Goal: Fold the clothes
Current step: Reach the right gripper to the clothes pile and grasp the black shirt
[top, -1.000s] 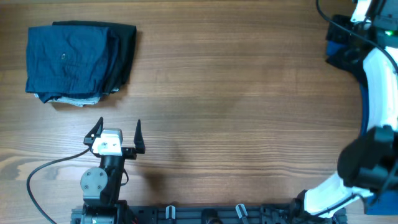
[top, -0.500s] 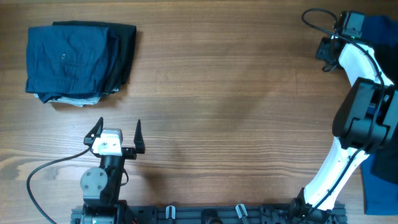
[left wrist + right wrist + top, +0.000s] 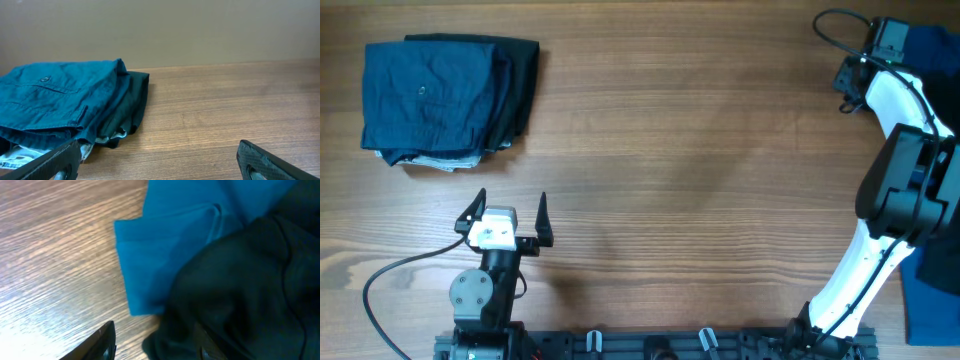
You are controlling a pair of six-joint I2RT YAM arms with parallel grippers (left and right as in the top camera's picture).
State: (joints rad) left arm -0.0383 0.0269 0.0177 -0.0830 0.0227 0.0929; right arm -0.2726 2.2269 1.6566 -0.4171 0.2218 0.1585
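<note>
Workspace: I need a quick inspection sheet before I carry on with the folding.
Surface: wooden table, middle bare.
Job's things: folded stack at the far left; blue cloth and black cloth at the right edge.
Clutter: nothing seen.
Grippers: left gripper open, empty; right gripper at the black cloth, grip unclear.
Cables: black cable by the left arm; cable loop at the right arm.
Surroundings: plain wall behind the table.

Overhead looks down; left wrist shares folded stack (image 3: 445, 100).

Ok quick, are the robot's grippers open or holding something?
Left gripper: open, empty.
Right gripper: cannot tell; black garment lies partly between its jaws.
</note>
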